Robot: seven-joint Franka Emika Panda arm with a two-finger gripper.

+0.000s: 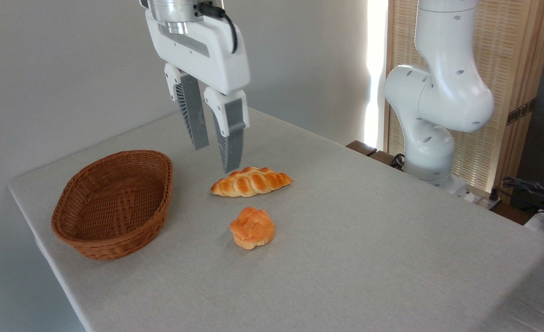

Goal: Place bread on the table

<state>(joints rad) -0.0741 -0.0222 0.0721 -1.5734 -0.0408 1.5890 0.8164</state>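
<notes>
Two grey fingers (pixel 229 138) hang from the white tool (pixel 215 159), spread apart with a clear gap between them and nothing in their grip. The tool hovers above the table (pixel 391 258), its tips pointing down and slightly toward the near side, well above the height of the loaf (pixel 251 181). From where I stand it does not seem to touch the loaf.

That loaf is braided, golden, with pointed ends, and lies with its length running left to right, the right end a touch farther back.

Nearer to me, apart from the loaf, sits the bread (pixel 252 227), resting on the table's cloth. It is a roundish, lumpy bun, golden-orange, paler along its lower rim, with a knotted, folded top. It has barely any long axis; if anything it is a little wider left to right than it is tall, and the knot faces up and slightly to the left. It rests flat on its base.

Off to the left, well apart from both, stands a brown oval wicker basket (pixel 113 203) with nothing visible inside. At the far right the white arm (pixel 438 97) rises from its base beside the table's edge.
</notes>
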